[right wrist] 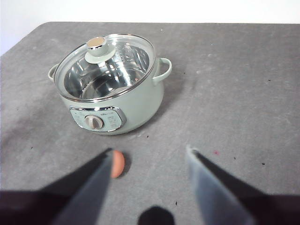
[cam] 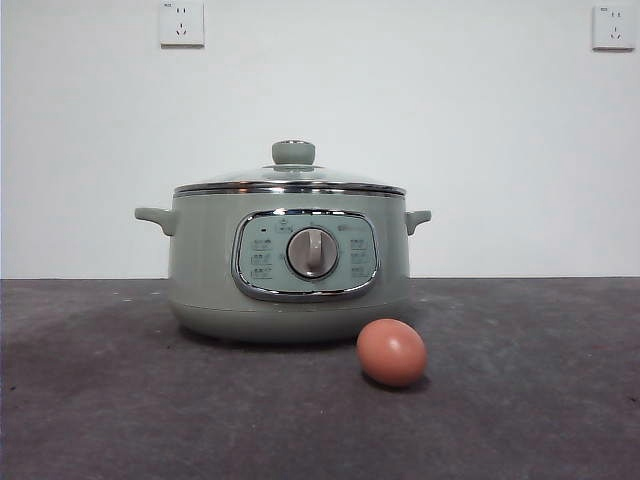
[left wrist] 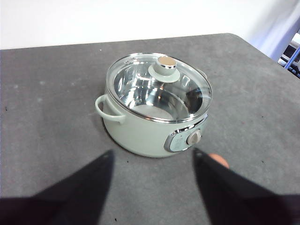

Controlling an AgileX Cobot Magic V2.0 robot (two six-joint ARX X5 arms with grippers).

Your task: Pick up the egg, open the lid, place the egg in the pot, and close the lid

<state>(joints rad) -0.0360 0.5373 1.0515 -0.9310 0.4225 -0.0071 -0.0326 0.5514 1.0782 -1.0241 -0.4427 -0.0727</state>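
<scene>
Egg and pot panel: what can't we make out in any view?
- egg: whole only in front view; left wrist, own jaw covers most of it; right wrist, jaw tip cuts one end.
- pot panel print: too small to read anywhere.
- left gripper, right gripper: jaw bases cut off by frame edge; both open.

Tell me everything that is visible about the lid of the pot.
The lid is round, slightly domed clear glass with a shiny steel rim and a sage-green knob in its middle; the knob's top looks tan. It sits closed and level on the pot, touching only the pot's rim. Through the glass the bare steel inside shows. No fingers touch it.
</scene>
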